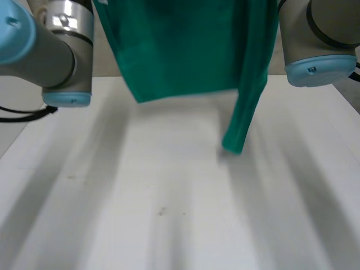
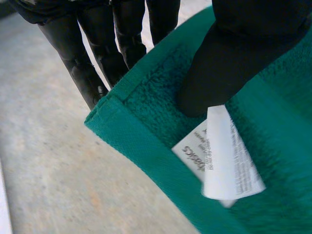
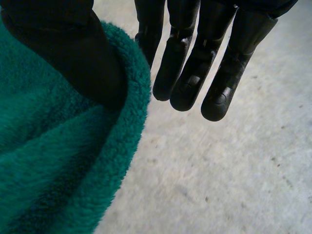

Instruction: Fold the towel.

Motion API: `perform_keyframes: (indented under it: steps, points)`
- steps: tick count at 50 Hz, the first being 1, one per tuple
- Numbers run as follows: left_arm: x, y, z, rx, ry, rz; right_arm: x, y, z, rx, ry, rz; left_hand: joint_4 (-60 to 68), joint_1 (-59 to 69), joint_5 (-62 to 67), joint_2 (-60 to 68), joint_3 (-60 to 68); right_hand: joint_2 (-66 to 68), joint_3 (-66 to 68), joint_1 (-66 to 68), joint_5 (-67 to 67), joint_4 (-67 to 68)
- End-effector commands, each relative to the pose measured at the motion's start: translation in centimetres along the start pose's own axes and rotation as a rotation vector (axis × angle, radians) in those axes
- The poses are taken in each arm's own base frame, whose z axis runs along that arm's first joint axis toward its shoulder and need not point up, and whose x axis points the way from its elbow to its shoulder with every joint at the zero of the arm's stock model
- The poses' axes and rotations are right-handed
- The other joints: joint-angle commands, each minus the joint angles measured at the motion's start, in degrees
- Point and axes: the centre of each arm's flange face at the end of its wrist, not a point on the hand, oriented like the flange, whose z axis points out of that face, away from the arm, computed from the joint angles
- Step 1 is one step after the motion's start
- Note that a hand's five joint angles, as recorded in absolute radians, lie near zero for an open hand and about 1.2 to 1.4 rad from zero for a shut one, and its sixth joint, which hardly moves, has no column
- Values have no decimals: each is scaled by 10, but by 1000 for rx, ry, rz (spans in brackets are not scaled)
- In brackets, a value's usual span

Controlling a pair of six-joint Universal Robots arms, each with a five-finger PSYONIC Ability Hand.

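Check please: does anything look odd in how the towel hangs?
Yes. The green towel hangs unevenly: on the right hand's side it is bunched into a narrow tail that drops lower than the rest, toward the white table. A fold probably needs it flat.

Head camera looking down on table [image 1: 169, 225], both wrist cameras close up, all three sharing towel [image 1: 185, 50]

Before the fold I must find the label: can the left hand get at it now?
Likely yes: the left hand pinches the towel with its thumb right beside the label, nothing between them.
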Motion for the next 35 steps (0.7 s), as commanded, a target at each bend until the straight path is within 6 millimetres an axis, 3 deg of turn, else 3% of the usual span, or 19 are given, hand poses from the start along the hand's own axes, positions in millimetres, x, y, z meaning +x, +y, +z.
perform_keyframes:
  steps: [1, 5, 7, 9, 13, 16, 20, 27, 28, 30, 34, 35]
  points:
    - [-6, 7, -28, -88, 13, -51, -16, 20, -48, -147, -143, 27, 116, 145, 146, 114, 117, 123, 120, 228, 137, 116]
    - [1, 42, -80, -275, 64, -40, -25, 46, -81, -275, -218, -4, 116, 145, 146, 114, 117, 123, 120, 228, 137, 116]
    - [2, 49, -88, -308, 71, -36, -33, 66, -107, -388, -277, -32, 116, 145, 146, 114, 117, 123, 120, 228, 137, 116]
    - [5, 71, -122, -429, 98, -28, -42, 88, -135, -514, -344, -52, 116, 145, 146, 114, 117, 123, 120, 228, 137, 116]
    - [10, 91, -165, -556, 135, -20, -62, 116, -186, -700, -469, -56, 116, 145, 146, 114, 117, 123, 120, 228, 137, 116]
    - [11, 98, -183, -613, 150, -16, -84, 139, -225, -830, -572, -63, 116, 145, 146, 114, 117, 123, 120, 228, 137, 116]
    - [11, 101, -196, -653, 161, -14, -94, 157, -254, -951, -648, -73, 116, 145, 146, 114, 117, 123, 120, 228, 137, 116]
    - [3, 100, -194, -656, 139, -5, -92, 139, -258, -990, -672, -34, 116, 145, 146, 114, 117, 123, 120, 228, 137, 116]
    - [-1, 99, -191, -648, 128, -2, -87, 119, -255, -995, -690, 23, 116, 145, 146, 114, 117, 116, 112, 221, 129, 108]
    - [-9, 94, -185, -634, 108, 4, -85, 111, -255, -1007, -723, 52, 116, 145, 146, 114, 117, 5, 2, 110, 19, -2]
    - [-15, 95, -186, -645, 96, 9, -82, 92, -251, -1029, -810, 100, 116, 145, 146, 114, 117, -378, -382, -273, -364, -385]
    - [-16, 95, -187, -648, 95, 9, -81, 89, -248, -1022, -816, 107, 116, 145, 146, 114, 117, -394, -398, -289, -380, -401]
